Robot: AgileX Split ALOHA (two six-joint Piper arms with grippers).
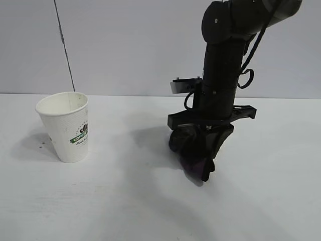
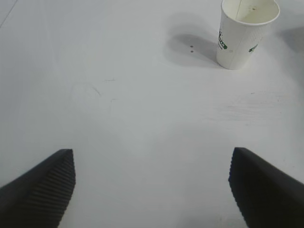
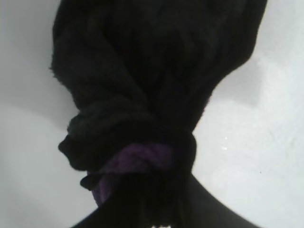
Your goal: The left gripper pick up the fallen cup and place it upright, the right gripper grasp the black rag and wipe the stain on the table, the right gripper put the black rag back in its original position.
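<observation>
The white cup (image 1: 67,126) with the green COFFEE print stands upright at the left of the table (image 1: 125,201); it also shows in the left wrist view (image 2: 244,31). My right gripper (image 1: 200,163) points down at the table's middle right, shut on the black rag (image 1: 193,150) with purple folds, which touches or hangs just above the table. The rag (image 3: 142,85) fills the right wrist view. My left gripper (image 2: 152,190) is open and empty, well back from the cup, and is out of the exterior view. Two tiny dark specks (image 2: 191,48) lie beside the cup; no yellowish-brown stain shows.
A grey wall (image 1: 125,45) stands behind the table, with a thin dark cable (image 1: 65,50) hanging down it behind the cup. Faint scuff marks (image 2: 97,90) show on the white top between my left gripper and the cup.
</observation>
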